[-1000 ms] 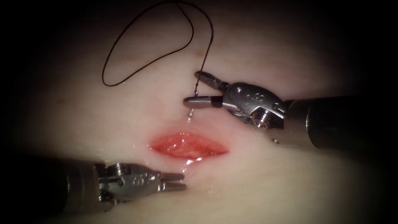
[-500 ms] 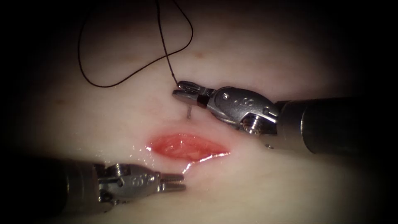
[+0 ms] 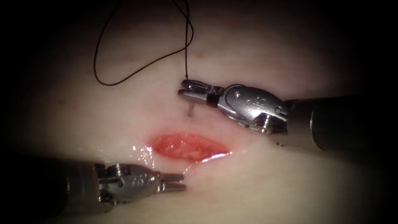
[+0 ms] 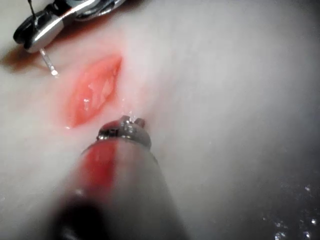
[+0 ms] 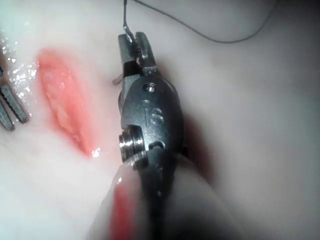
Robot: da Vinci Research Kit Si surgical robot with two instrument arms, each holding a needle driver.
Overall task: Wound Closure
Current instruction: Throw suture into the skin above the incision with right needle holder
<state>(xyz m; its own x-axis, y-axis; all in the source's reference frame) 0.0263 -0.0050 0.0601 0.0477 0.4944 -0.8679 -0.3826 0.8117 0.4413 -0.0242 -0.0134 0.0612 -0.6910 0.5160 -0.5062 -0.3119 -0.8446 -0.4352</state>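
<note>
The cut (image 3: 188, 146) lies open and red across the middle of the tissue (image 3: 257, 182). My right tool (image 3: 185, 89) hovers just beyond the cut's far edge, jaws shut on the needle (image 3: 190, 110) near its thread end. A short stretch of needle runs down from the jaws to the tissue surface, where its lower end is hidden. Dark thread (image 3: 137, 68) rises from the jaws and loops over the far tissue. My left tool (image 3: 179, 182) rests near the cut's near edge, left of its middle, jaws slightly apart and holding nothing. The right wrist view shows the shut jaws (image 5: 134, 42) beside the cut (image 5: 62, 107).
Wet glints of clear fluid (image 3: 143, 151) sit at the cut's left end and near edge. The thread loop (image 5: 225, 40) lies loose on pale tissue beyond the right tool. In the left wrist view the cut (image 4: 92, 92) lies between the left tool's wrist (image 4: 125, 131) and the needle (image 4: 48, 62).
The right tool's jaws, open around the needle a second ago, have closed on it and shifted slightly left. The thread loop has swung and now rises straight up from the jaws. The left tool has stayed still.
</note>
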